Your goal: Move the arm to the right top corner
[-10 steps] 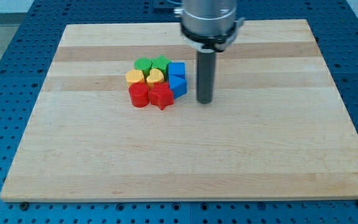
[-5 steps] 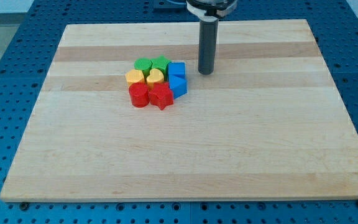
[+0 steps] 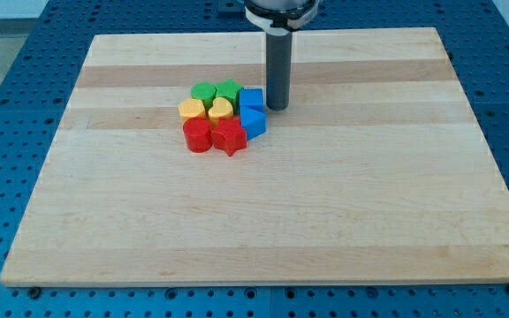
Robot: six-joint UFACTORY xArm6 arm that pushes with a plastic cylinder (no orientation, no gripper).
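My tip [image 3: 277, 108] rests on the wooden board [image 3: 369, 177] just right of the blue cube [image 3: 251, 99], close beside it. A tight cluster of blocks lies left of the tip: a green cylinder [image 3: 203, 92], a green star [image 3: 228, 89], a yellow hexagon [image 3: 191, 109], a yellow heart [image 3: 221, 109], a second blue block [image 3: 254, 122], a red cylinder [image 3: 196, 135] and a red star [image 3: 230, 137]. The board's top right corner [image 3: 435, 32] lies far to the tip's right and above it.
The board sits on a blue perforated table [image 3: 7, 106]. The arm's grey body [image 3: 280, 11] enters at the view's top centre.
The tip moved toward the view's top, then slightly left and down, ending beside the blue cube. The blocks have not moved.
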